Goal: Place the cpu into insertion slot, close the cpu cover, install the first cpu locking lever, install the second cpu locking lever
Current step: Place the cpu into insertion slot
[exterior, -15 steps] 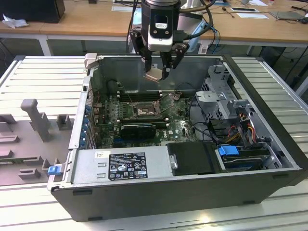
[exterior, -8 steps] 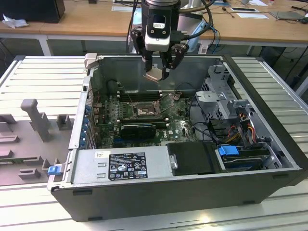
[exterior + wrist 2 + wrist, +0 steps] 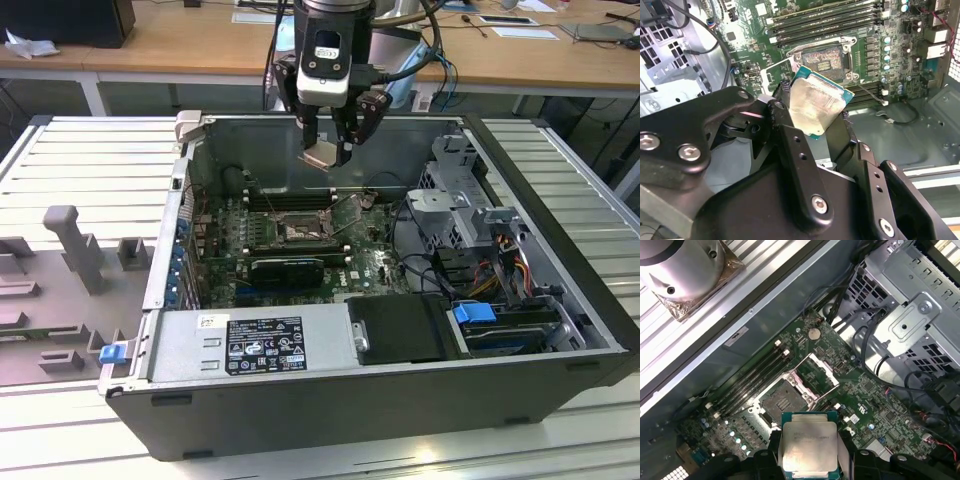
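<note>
My gripper (image 3: pixel 329 148) hangs above the open computer case, shut on the cpu (image 3: pixel 322 155). In both wrist views the cpu (image 3: pixel 817 105) (image 3: pixel 809 447) sits flat between the black fingers (image 3: pixel 790 145), its silvery-grey top showing in the first wrist view. Well below it on the green motherboard lies the insertion slot (image 3: pixel 297 232) (image 3: pixel 822 60) (image 3: pixel 781 400), its dark pin field bare. The cpu cover (image 3: pixel 818 374) (image 3: pixel 350 212) stands swung open beside the slot.
Long black memory slots (image 3: pixel 288 198) run behind the socket and more of them lie in front of it. The power supply (image 3: pixel 262 340), drive cage (image 3: pixel 470 200) and cables line the case. Grey fixtures (image 3: pixel 75 245) stand at the exterior view's left.
</note>
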